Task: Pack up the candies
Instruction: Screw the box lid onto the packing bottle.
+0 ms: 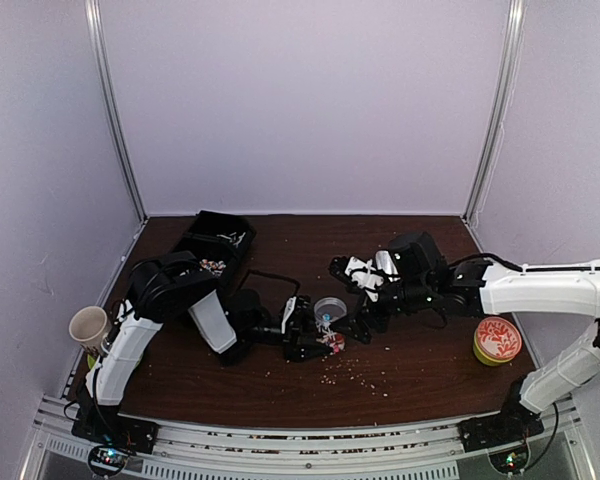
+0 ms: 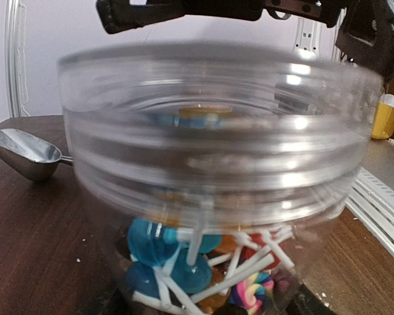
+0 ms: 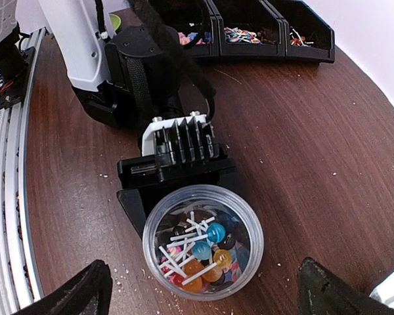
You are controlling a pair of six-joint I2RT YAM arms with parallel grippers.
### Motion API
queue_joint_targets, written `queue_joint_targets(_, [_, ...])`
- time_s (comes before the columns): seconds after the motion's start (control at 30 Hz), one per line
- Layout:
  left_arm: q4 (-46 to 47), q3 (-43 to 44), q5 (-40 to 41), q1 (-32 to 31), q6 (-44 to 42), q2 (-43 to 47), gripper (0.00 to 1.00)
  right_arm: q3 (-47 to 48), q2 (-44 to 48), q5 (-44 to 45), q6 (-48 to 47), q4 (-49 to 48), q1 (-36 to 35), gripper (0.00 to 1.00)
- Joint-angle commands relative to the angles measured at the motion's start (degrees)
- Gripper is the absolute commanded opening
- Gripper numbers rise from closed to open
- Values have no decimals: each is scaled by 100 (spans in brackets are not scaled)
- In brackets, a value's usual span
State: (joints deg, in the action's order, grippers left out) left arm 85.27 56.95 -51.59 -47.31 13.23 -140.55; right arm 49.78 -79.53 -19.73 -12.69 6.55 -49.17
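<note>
Candies [image 3: 200, 252], round blue and orange lollipops on white sticks, lie in the bottom of a clear round plastic jar [image 3: 257, 230] near the middle of the dark wooden table [image 1: 430, 240]. The left gripper [image 1: 318, 342] clamps the jar's base. The right gripper [image 1: 350, 297] hangs above it, jaws wide and empty. Best to hold the jar level, so added pieces drop inside the rim.
</note>
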Motion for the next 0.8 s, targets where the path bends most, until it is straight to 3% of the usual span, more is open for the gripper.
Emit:
queue_joint_targets(0.0, [-163,65,-251,39,-58,-262,56,341,-170,-75,-136,-123,-26,97])
queue_joint_targets(0.43, [-326,94,-231,46,-101,-247,56,856,-789,-232,-121,251,-25,88])
queue_joint_targets(0.77, [-454,128,-181,44,-160,-246,56,918,-919,-294,-88,403,-27,75])
